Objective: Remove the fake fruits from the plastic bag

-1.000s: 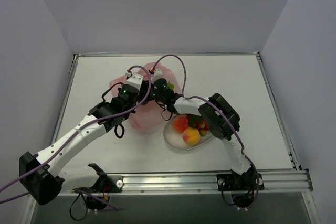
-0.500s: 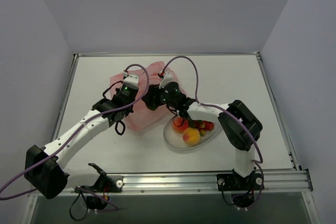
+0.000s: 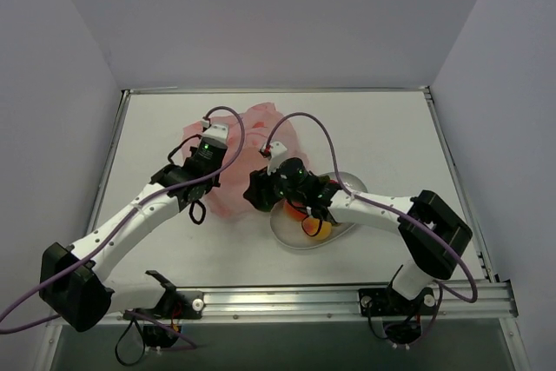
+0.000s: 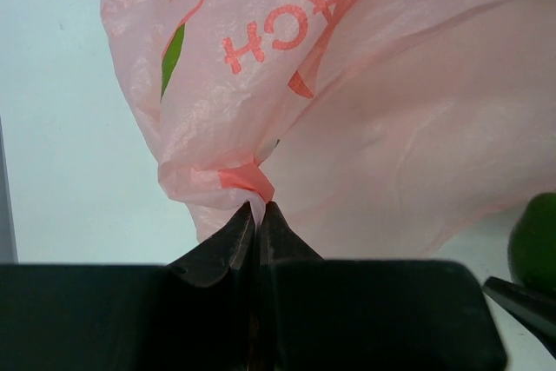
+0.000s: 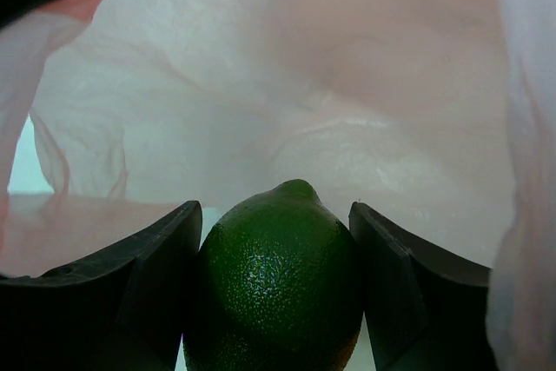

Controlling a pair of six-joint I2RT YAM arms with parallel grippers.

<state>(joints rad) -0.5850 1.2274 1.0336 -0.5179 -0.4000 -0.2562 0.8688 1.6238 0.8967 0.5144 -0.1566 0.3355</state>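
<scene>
our right hand [image 5: 274,215] is closed around a green lime [image 5: 276,288], with the pink film of the plastic bag [image 5: 347,84] right behind it. our left hand [image 4: 257,213] is pinched shut on a bunched fold of the bag, holding it up. we'd draw the lime straight back, clear of the film, then lower it onto the white plate [image 3: 352,185] beside the other fake fruits [image 3: 314,228].

One plastic bag [image 3: 261,123], one white plate [image 3: 288,236], one green lime [image 5: 274,275], at least two other fruits [image 3: 314,227]
</scene>
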